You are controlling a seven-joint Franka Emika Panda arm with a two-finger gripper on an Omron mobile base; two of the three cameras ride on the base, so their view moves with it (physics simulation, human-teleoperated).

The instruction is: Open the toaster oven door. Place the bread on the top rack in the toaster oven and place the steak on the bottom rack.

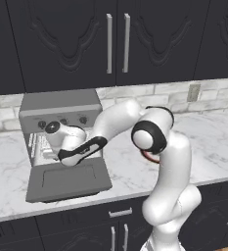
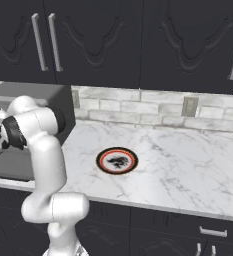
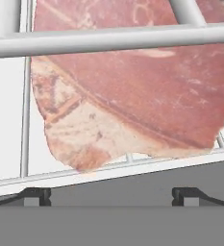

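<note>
Pinkish-red steak [image 3: 132, 81] lies flat on a wire rack [image 3: 108, 41] inside the toaster oven [image 1: 60, 113], straight ahead of the gripper [image 3: 111, 194].

Seen from the hand, the slab sits just beyond the fingertips [image 3: 36, 194], its long side across the view. Both tips stand wide apart, empty and clear of the meat. Below, the toaster oven door [image 1: 68, 181] hangs fully open; the red-rimmed plate [image 2: 117, 160] sits bare on the counter [image 2: 188, 160].

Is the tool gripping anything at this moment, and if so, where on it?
Nothing is held. The tool is open, and the steak lies on the wire rack ahead of its tips.
</note>
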